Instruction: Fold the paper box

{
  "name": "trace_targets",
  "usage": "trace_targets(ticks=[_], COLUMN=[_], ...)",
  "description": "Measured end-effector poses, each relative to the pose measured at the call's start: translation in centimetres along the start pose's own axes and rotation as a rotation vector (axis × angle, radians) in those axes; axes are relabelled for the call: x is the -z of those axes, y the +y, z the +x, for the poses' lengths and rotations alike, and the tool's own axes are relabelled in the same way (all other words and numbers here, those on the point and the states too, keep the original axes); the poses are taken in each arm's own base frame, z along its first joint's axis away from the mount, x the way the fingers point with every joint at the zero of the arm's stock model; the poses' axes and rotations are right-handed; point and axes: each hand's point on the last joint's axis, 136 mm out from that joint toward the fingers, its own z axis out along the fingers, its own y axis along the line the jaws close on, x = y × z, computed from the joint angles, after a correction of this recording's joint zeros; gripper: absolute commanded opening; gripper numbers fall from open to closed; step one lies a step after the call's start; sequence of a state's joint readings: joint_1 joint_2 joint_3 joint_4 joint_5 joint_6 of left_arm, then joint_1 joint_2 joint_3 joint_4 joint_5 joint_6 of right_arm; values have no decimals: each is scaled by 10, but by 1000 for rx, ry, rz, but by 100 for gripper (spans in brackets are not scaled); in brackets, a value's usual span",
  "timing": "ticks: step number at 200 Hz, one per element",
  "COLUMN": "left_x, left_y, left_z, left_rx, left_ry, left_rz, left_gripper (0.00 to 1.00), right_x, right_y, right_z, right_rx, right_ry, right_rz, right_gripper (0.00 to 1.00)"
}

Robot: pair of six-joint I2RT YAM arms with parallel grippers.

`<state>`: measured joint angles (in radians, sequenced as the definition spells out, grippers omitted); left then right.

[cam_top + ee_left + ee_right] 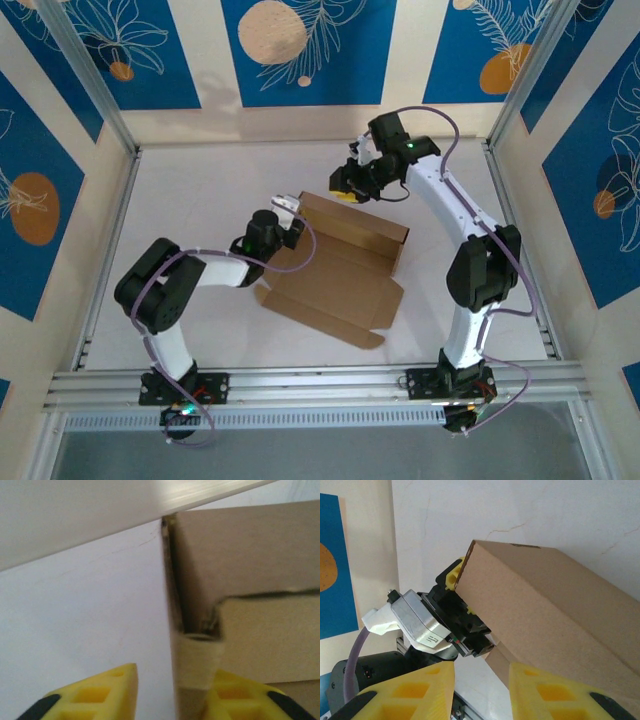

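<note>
Yellow fingers (95, 695) of the left gripper (175, 674) straddle an upright wall of the plain brown cardboard paper box (335, 275). We see those jaws partly open, with white surface showing beside one pad and nothing clamped. Over at the right gripper (481, 667), the jaws are apart too and grip nothing, the box corner just beyond them. From above, the box lies mid-frame on the smooth white table (200, 190), far wall raised, front panel flat. Blue-and-cream leaf-print wall panels (300, 50) ring us, and a silver aluminium rail (320, 383) runs along the bottom.
</note>
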<state>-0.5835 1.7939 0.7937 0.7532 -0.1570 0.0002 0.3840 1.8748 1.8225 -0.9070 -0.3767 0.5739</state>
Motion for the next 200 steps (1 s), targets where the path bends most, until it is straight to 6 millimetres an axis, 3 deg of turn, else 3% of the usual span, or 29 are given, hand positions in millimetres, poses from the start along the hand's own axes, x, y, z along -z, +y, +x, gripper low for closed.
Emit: trace_targets(ticks=[25,58,97,117,138,164,187,200], left_x=[-5,-7,-7,-7,-7,-7,-8,-8], left_y=[1,0,-1,-4,-7,-10,-9,-7], left_z=[-2,-3,-3,-3,-3,-3,-4,-5], left_rx=[-2,-10,-26,-36,-41,-54,-59,-62], left_ry=[1,1,1,0,-1,-2,-1,-1], left_rz=[-7,-8,3,18,40,54,50,38], left_gripper=[0,0,0,0,0,0,0,0], right_x=[-13,-25,0,0,-35,-87,-110,-113], right_y=[5,-4,-43,-64,-82,-102,-93,-86], right_z=[3,1,-41,-65,-78,-53,-25,-21], right_rx=[3,-25,-108,-149,-177,-235,-242,-227], right_ry=[29,35,-86,-101,-35,119,222,236], right_rz=[-7,27,63,62,20,-15,-58,-79], right_gripper=[33,40,43,42,38,35,34,32])
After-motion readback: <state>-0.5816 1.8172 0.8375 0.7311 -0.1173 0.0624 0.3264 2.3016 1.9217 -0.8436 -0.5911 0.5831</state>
